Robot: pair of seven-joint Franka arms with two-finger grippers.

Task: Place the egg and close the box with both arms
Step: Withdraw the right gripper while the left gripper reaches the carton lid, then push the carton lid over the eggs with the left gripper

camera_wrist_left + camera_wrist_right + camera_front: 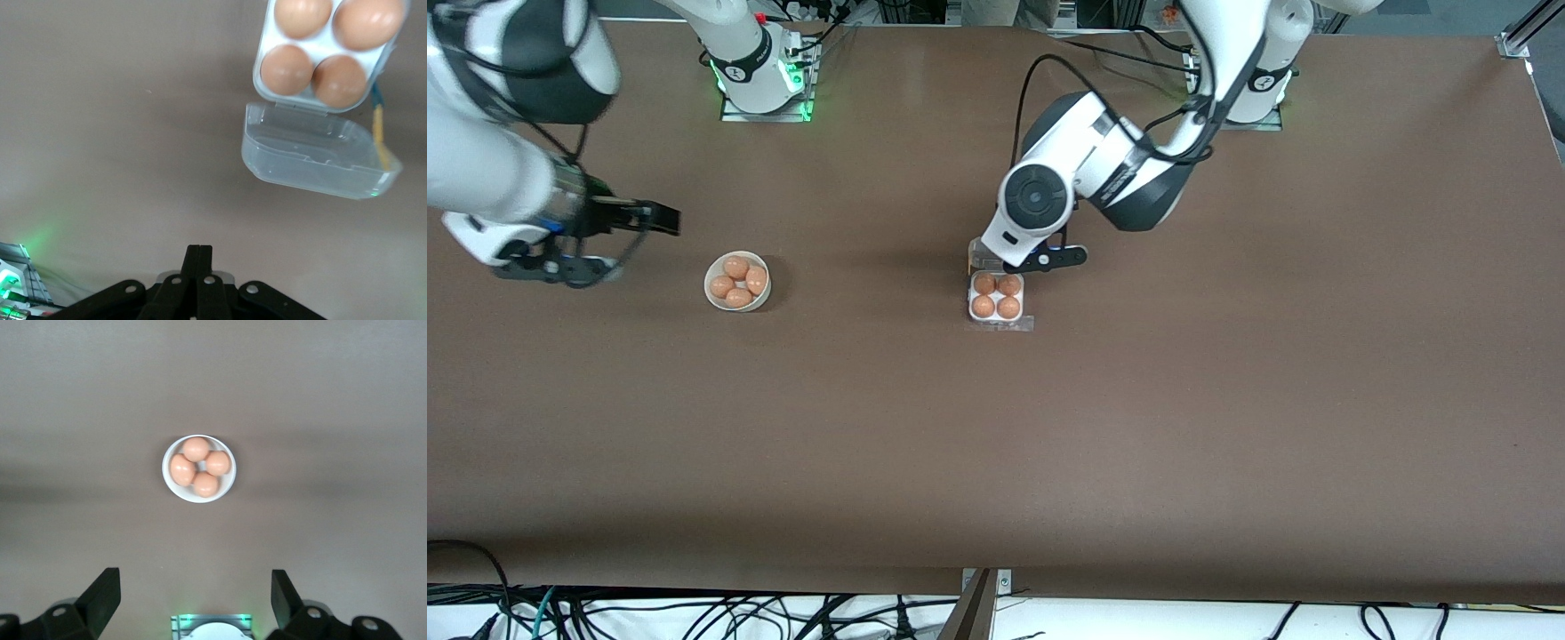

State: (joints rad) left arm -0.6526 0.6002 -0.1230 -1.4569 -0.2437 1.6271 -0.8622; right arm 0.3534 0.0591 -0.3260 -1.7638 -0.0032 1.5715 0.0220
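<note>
The box [997, 300] sits about mid-table, and it is the landmark here: all four of its round cells are filled with orange-brown eggs [983, 307], two nearer the front camera and two farther, so the task's egg is among them and cannot be told from its neighbours. The clear hinged lid [319, 155] is open, lying back on the side of the box farther from the front camera — empty, tilted slightly in the left wrist view. Well above the table, off to the side of that lid, moves the left gripper [1049, 259], its fingers [198, 263] pressed together with nothing between them. Well apart from the box, toward the right arm's end of the table and level with it, stands a round white bowl [712, 300] holding four more eggs [198, 466] clustered together. Farther still toward that end, the right gripper [660, 218] moves above bare table — fingers [101, 595] spread wide, holding nothing.
</note>
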